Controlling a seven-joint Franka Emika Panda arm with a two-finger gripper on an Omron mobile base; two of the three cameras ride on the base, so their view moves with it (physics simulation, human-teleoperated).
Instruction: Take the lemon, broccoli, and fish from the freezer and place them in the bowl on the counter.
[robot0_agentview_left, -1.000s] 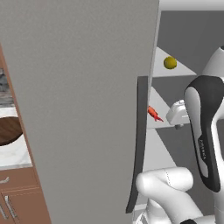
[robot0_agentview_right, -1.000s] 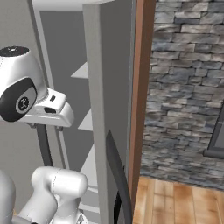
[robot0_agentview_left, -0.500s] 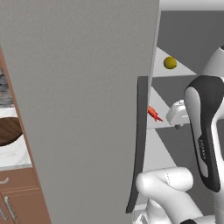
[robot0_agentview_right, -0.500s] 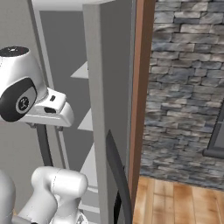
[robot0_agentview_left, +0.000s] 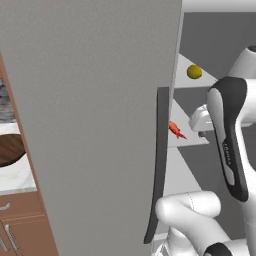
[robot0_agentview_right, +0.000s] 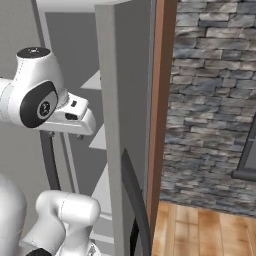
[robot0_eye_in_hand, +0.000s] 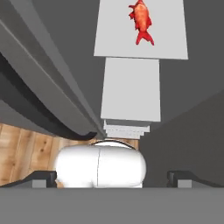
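The freezer door stands open. The fish lies on a white shelf ahead of the fingers, which are spread wide and hold nothing. The lemon sits on the shelf above. Nothing seen in the bowl on the surface; all three transfers seem left.

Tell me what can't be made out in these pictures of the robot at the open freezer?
- The bowl: left base view, cut off by the picture's left edge.
- The fish: left base view, head end hidden by the door handle; shown whole in the hand view.
- The gripper: hand view, only tips at the bottom edge, apparently wide apart and empty.
- The lemon: tiny, no detail.
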